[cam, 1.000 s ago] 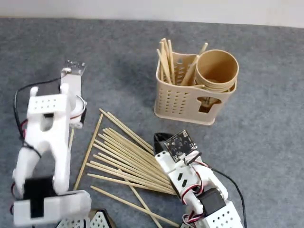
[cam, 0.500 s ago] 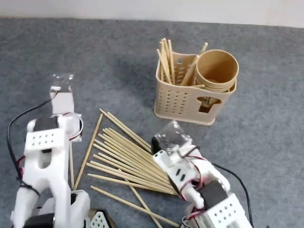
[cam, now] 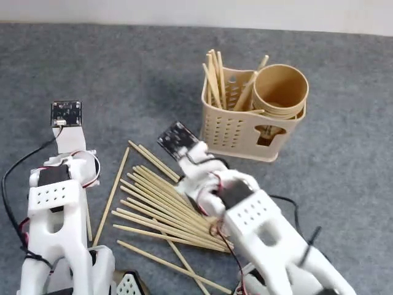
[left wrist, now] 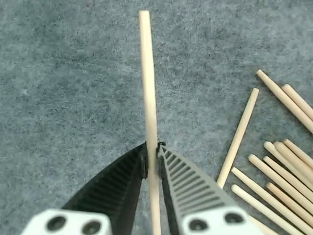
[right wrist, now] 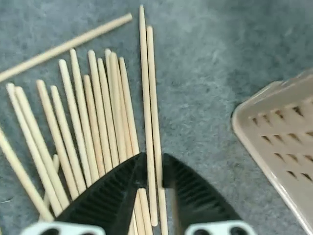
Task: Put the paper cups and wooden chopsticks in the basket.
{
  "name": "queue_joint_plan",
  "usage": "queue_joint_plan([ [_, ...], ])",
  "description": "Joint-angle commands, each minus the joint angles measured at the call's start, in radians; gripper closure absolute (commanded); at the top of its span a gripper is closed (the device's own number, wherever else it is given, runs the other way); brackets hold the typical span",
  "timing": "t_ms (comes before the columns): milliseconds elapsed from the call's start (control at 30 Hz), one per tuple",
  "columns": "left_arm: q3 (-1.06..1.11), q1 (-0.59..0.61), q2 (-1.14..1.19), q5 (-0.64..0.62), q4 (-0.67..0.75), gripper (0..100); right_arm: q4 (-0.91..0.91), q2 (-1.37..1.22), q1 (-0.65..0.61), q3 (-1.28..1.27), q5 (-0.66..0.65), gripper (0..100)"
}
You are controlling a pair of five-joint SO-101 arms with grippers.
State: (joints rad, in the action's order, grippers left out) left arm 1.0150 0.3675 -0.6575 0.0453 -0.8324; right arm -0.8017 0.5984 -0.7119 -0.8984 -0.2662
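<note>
Many wooden chopsticks (cam: 159,203) lie fanned on the grey carpet between the two arms. The beige basket (cam: 236,132) stands at the back right and holds several chopsticks (cam: 215,80) and a stack of paper cups (cam: 281,92). My left gripper (left wrist: 152,146) is shut on one chopstick (left wrist: 146,73), just left of the pile (left wrist: 283,161). My right gripper (right wrist: 152,164) hangs over the pile's far edge, its jaws narrowly apart astride two long chopsticks (right wrist: 146,73) that lie on the carpet. The basket's corner (right wrist: 279,137) is close beside it.
A single chopstick (cam: 113,193) lies apart at the left of the pile, beside the left arm (cam: 58,196). The right arm (cam: 245,215) stretches across the pile's right side. A dark base piece (cam: 129,284) sits at the front edge. Bare carpet lies to the far left and right.
The right arm has swung forward and left across the pile, toward the long chopsticks near the basket. The left arm has turned at the wrist and shifted slightly left. The pile and basket have not moved.
</note>
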Motion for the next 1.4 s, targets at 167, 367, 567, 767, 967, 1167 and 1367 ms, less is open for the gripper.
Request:
queue_joint_plan([
  [167, -0.002, 0.013, -0.035, -0.011, 0.017, 99, -0.01, -0.268, -0.012, 0.205, -0.008, 87.2],
  [367, -0.002, 0.013, -0.035, -0.011, 0.018, 99, -0.01, -0.414, -0.012, 0.278, -0.008, 87.0],
  [567, -0.002, 0.013, -0.035, -0.011, 0.018, 99, -0.01, -0.51, -0.012, 0.321, -0.008, 86.8],
  [767, -0.002, 0.013, -0.035, -0.011, 0.018, 99, -0.01, -0.596, -0.042, 0.363, -0.008, 86.8],
  [967, -0.002, 0.013, -0.035, -0.011, 0.017, 99, -0.008, -0.68, -0.051, 0.398, -0.008, 86.8],
  [1167, -0.002, 0.013, -0.035, -0.011, 0.017, 99, -0.008, -0.743, -0.015, 0.421, -0.008, 90.6],
  [1367, -0.002, 0.012, -0.035, -0.011, 0.017, 99, -0.008, -0.748, -0.018, 0.421, -0.003, 93.3],
])
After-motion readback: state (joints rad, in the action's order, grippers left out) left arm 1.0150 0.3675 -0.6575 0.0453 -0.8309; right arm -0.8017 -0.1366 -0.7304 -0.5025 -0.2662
